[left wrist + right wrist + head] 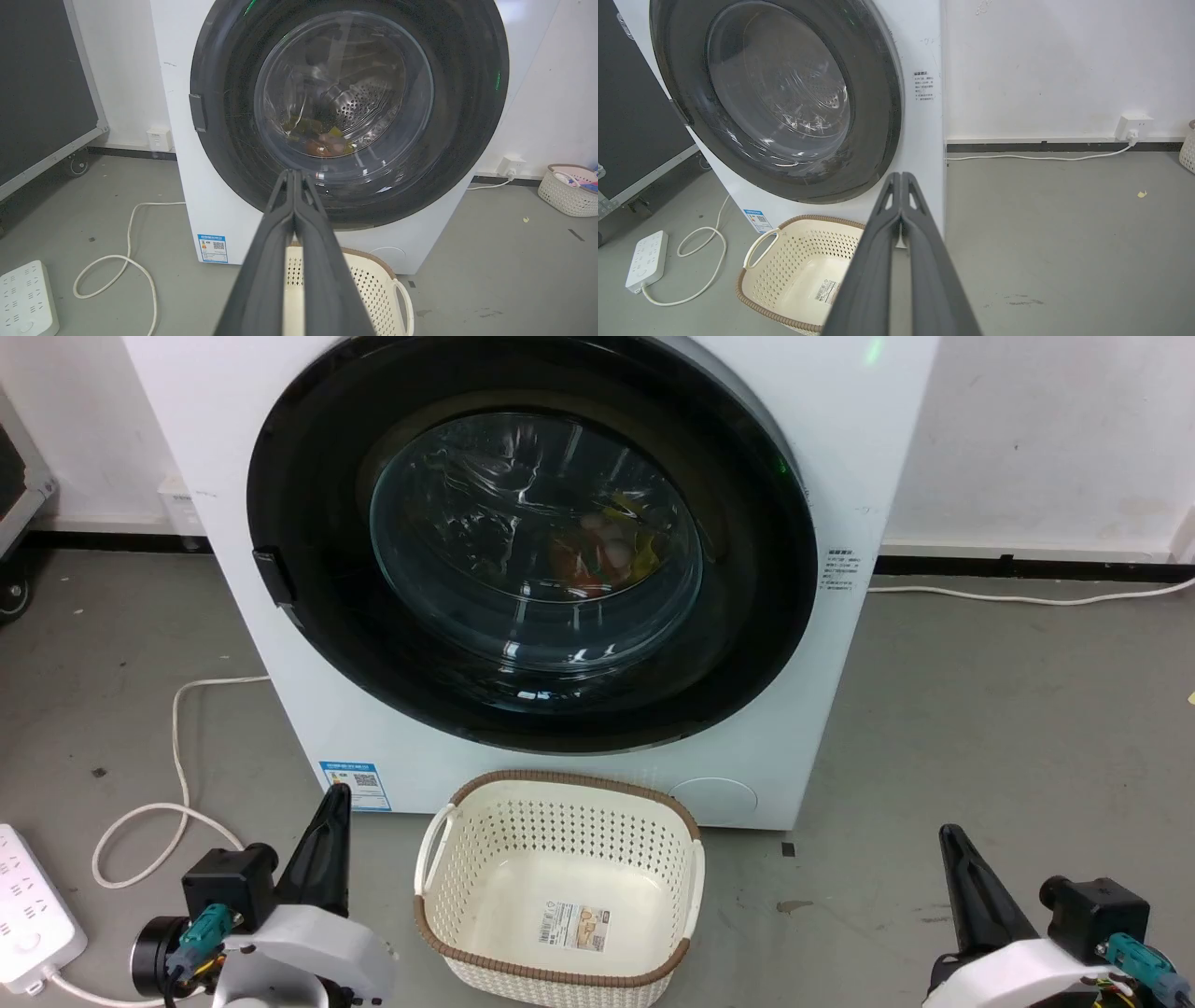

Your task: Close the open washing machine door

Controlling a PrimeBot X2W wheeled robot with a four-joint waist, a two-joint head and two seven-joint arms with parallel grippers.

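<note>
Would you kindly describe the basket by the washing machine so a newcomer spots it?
Start at the white washing machine against the wall. On the floor below its round black door sits a cream perforated basket. Its brown rim and labelled, empty bottom distinguish it from the flat white power strip nearby.

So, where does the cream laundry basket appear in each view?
Head view: laundry basket bottom centre, below the washing machine door.
Left wrist view: laundry basket bottom centre-right, partly hidden.
Right wrist view: laundry basket bottom left.
Shared landmark: blue QR sticker, up-left of the laundry basket.
</note>
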